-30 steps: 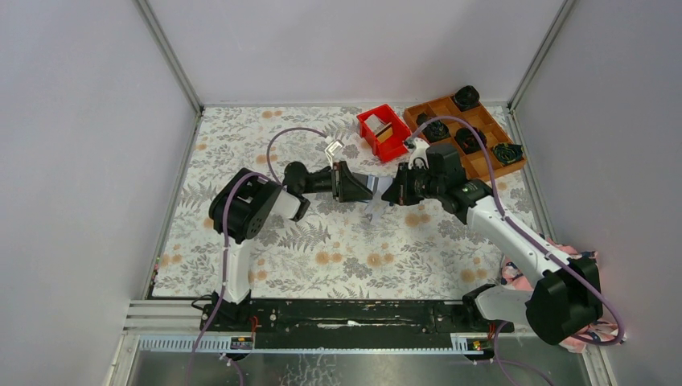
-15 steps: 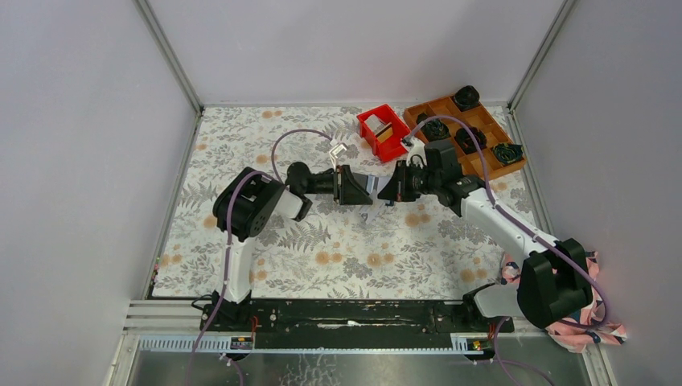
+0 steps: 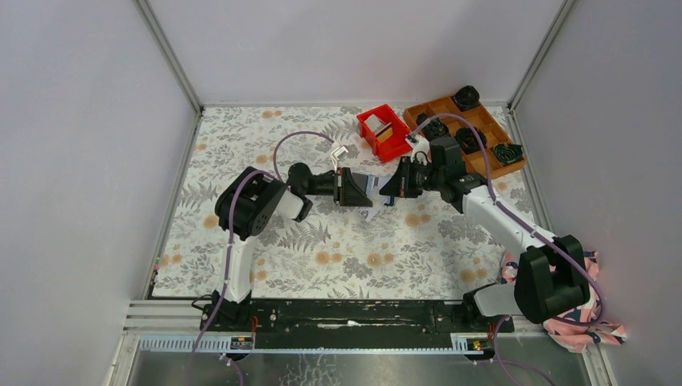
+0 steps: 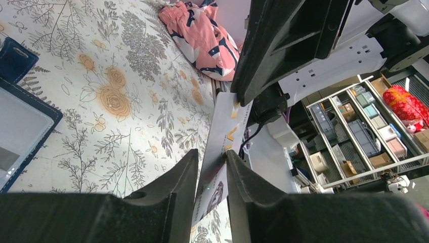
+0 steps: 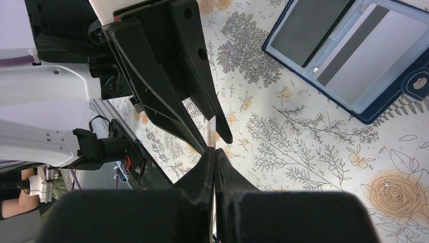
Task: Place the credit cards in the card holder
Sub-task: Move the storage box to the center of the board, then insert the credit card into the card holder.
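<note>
Now we begin with the left gripper (image 4: 211, 158), which points toward the right arm with its jaws partway open. The card (image 4: 225, 144), white with small orange marks, stands on edge in the gap between its two fingers (image 4: 172, 192). On one side a sliver of the floral table (image 3: 322, 249) shows between finger and card, so that finger is clear of it. On the other side the card runs against or behind the finger, and we cannot tell whether they touch.

Next, the right gripper (image 5: 215, 159) faces the left one almost tip to tip, well above the table. Its jaws are pressed flat on the far end of the card. From its own wrist view the card shows only as a thin white line running out from between them toward the left jaws.

Below both pairs of jaws, a little off to one side, the wallet (image 5: 349, 55) lies open on the table, apart from the card. Its pale pockets face up and its snap tab (image 5: 417, 83) is spread outward. From above, the grippers hide most of it.

Beyond the right jaws sits a red bin (image 3: 366, 121) with a tan card (image 3: 392, 134) and something pale inside. Just past it is a wooden tray (image 3: 482, 119) holding dark bundles (image 3: 466, 96). A pink cloth (image 3: 595, 330) lies by the right arm's base, well away from either pair of jaws.
</note>
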Tool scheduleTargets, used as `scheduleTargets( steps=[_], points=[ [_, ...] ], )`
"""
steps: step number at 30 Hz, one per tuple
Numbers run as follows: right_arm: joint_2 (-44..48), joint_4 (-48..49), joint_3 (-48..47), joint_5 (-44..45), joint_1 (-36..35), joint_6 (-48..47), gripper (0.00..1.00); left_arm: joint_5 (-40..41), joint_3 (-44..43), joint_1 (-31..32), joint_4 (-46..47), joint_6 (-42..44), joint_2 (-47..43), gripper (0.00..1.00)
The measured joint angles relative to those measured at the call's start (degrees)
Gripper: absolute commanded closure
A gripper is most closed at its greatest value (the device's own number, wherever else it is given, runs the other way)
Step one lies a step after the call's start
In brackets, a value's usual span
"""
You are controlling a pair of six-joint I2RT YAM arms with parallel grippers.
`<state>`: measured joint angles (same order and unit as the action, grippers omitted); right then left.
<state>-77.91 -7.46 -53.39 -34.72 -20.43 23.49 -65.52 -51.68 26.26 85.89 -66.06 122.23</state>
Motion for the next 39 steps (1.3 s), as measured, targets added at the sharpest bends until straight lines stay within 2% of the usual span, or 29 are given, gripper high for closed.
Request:
scheduleTargets(
  steps=[5, 10, 11, 12, 15, 17, 22, 28, 32, 39],
  points=[
    [-1.2, 0.4, -0.1, -0.9, 0.3, 0.0, 1.0, -0.1, 0.0, 0.0, 0.0, -0.1, 0.1, 0.72],
    [-2.0, 0.4, -0.1, -1.0, 0.7, 0.0, 1.0, -0.1, -0.1, 0.0, 0.3, -0.8, 0.5, 0.99],
    [-2.1, 0.5, -0.1, -0.9, 0.9, -0.1, 1.0, -0.1, -0.3, -0.1, 0.3, -0.9, 0.7, 1.0],
    [-2.2, 0.5, -0.1, -0.9, 1.0, -0.1, 0.96, -0.1, -0.5, -0.1, 0.5, -1.2, 0.9, 1.0],
    [-2.8, 1.0, -0.1, -0.9, 1.2, 0.0, 0.73, 0.0, -0.9, -0.5, 0.7, -1.4, 1.4, 1.0],
    [-3.3, 1.4, -0.1, -0.7, 1.2, 0.4, 0.62, 0.2, -0.9, -0.8, 0.7, -1.3, 1.4, 1.0],
    [-3.8, 4.0, -0.1, 0.1, 1.2, 1.3, 0.54, 3.8, 1.6, -3.6, 0.7, -0.7, 1.3, 1.0],
    [-4.7, 5.9, -1.6, 4.4, 1.2, 1.4, 0.55, 12.0, 5.5, -8.9, -2.0, 2.9, -0.8, 1.0],
    [-8.2, 6.5, -4.6, 8.2, 1.3, 0.8, 0.68, 19.0, 6.5, -10.3, -11.6, 9.8, -5.1, 1.0],
    [-16.6, 6.9, -7.8, 13.2, 1.1, 0.3, 0.83, 26.9, 5.3, -10.2, -25.7, 19.0, -8.6, 1.0]
  ],
)
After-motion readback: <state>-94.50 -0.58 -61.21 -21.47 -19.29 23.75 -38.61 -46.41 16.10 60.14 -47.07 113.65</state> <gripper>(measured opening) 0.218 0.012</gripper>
